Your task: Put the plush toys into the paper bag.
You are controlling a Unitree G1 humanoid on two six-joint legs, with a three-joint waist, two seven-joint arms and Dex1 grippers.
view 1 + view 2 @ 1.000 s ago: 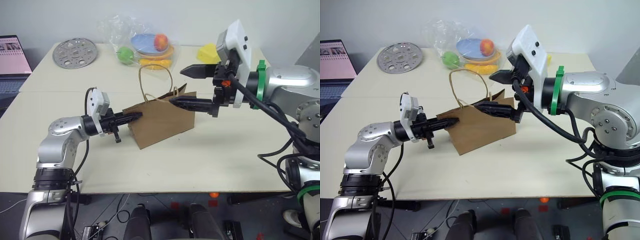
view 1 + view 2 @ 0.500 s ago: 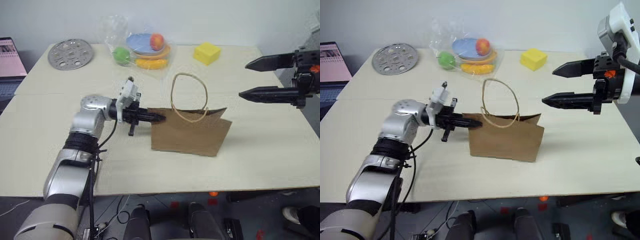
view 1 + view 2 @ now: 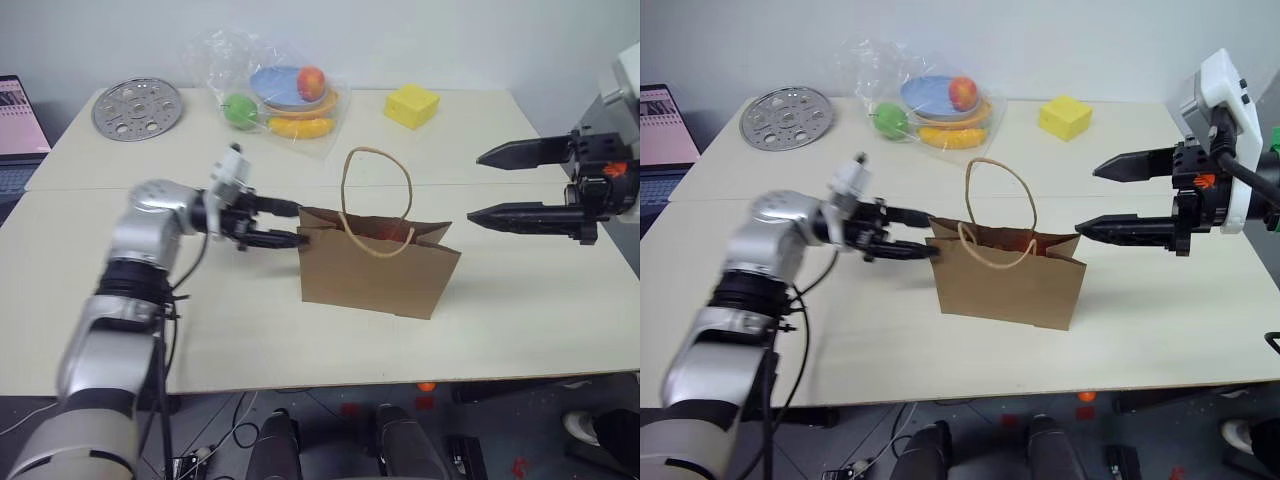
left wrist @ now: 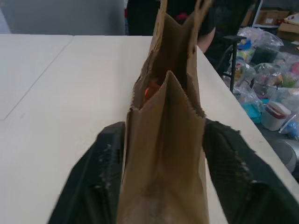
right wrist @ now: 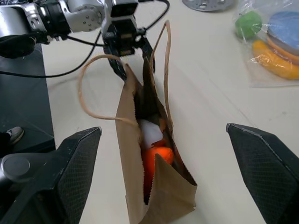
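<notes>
Left to right. A perforated metal disc (image 3: 136, 107) lies at the table's (image 3: 520, 330) far left corner; beside it sits a clear plastic bag of fruit (image 3: 280, 95).

The left gripper (image 3: 287, 224) reaches level to the left end of the paper bag (image 3: 378, 270). In the left wrist view its two fingers (image 4: 96, 182) stand apart on either side of the bag's folded end panel, flanking it closely; whether they press the paper cannot be told.

The paper bag stands upright at the table's centre, mouth open, one loop handle (image 3: 376, 200) raised. The plush toys (image 5: 152, 149) lie inside: from the right wrist view the white toy sits just above the orange one, deep between the walls.

A yellow block (image 3: 412, 104) rests beyond the bag.

The right gripper (image 3: 522, 187) hangs well to the right of the bag, jaws spread wide and holding nothing.

Handling, as judged: the bag is light, thin and creases easily, so it will tip or buckle if pushed at the wall. The twisted handle or the stiffer folded rim looks like the safest hold. The toys are soft, light and robust.
</notes>
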